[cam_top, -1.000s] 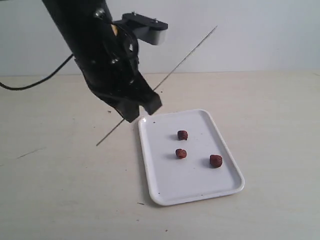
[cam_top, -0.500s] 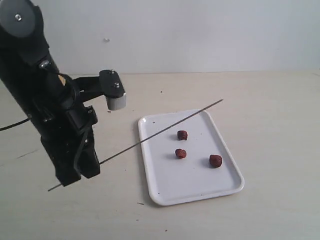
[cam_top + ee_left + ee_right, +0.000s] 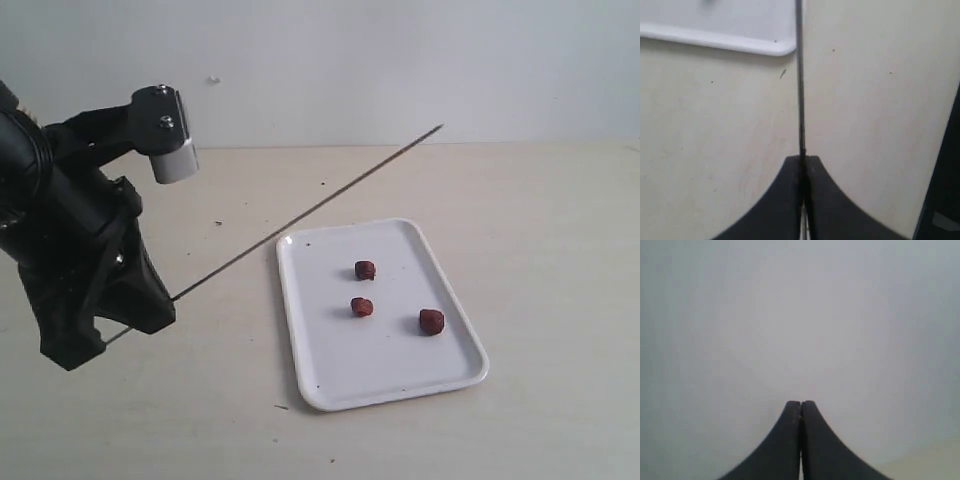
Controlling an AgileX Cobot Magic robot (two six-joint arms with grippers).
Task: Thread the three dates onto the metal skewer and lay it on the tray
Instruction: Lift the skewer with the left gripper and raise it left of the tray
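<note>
My left gripper point(image 3: 140, 322) point(image 3: 802, 159) is shut on the metal skewer point(image 3: 310, 207) point(image 3: 799, 75) near one end, at the left of the table. The thin rod slants up and to the right, its free tip above the far side of the tray point(image 3: 300, 330) point(image 3: 740, 45). Three dates lie loose on the white tray: one at the back point(image 3: 365, 270), one in the middle point(image 3: 362, 307), one to the right point(image 3: 431, 321). My right gripper point(image 3: 800, 404) is shut on nothing, facing a blank pale wall, and does not show in the exterior view.
The pale tabletop point(image 3: 540, 220) stretches around the tray. A white wall point(image 3: 400, 60) stands behind it. The left arm's black body point(image 3: 60, 250) fills the left edge of the exterior view.
The left arm has swung from above the tray's back corner down and to the left, carrying the skewer. The rod's tip has risen again since half a second ago.
</note>
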